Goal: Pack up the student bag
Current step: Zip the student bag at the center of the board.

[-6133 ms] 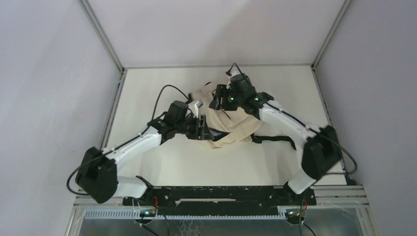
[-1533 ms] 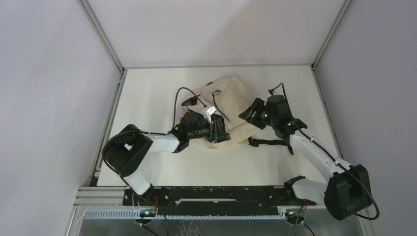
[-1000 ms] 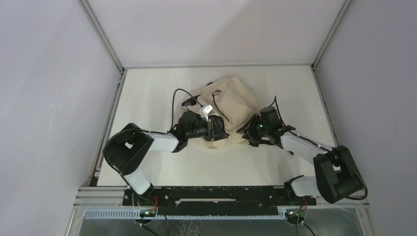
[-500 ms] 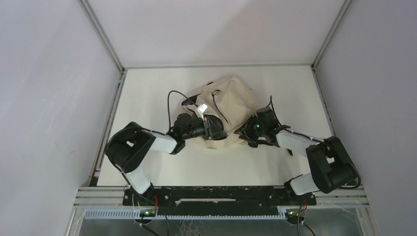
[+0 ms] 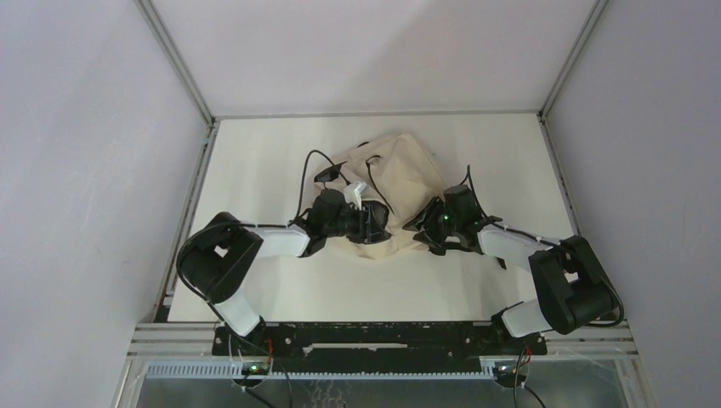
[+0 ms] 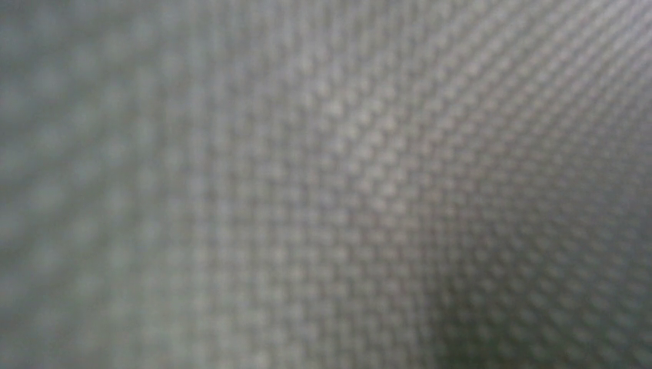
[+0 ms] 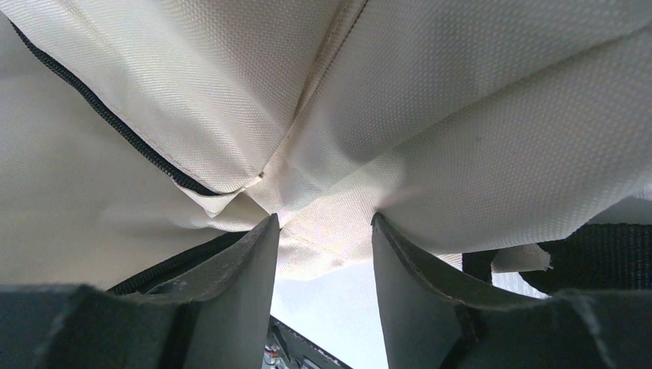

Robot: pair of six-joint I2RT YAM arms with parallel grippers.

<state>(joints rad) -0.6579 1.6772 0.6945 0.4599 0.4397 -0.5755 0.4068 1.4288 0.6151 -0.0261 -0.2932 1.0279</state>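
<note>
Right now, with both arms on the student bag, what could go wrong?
The left wrist view shows only blurred fabric, so the left gripper works blind against the student bag. The right fingers straddle just a fold of its fabric, which might slip free.

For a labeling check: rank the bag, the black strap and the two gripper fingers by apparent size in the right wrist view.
1. student bag, filling most of the frame.
2. The two fingers, alike, enlarged by nearness.
3. black strap, only partly in frame.
</note>
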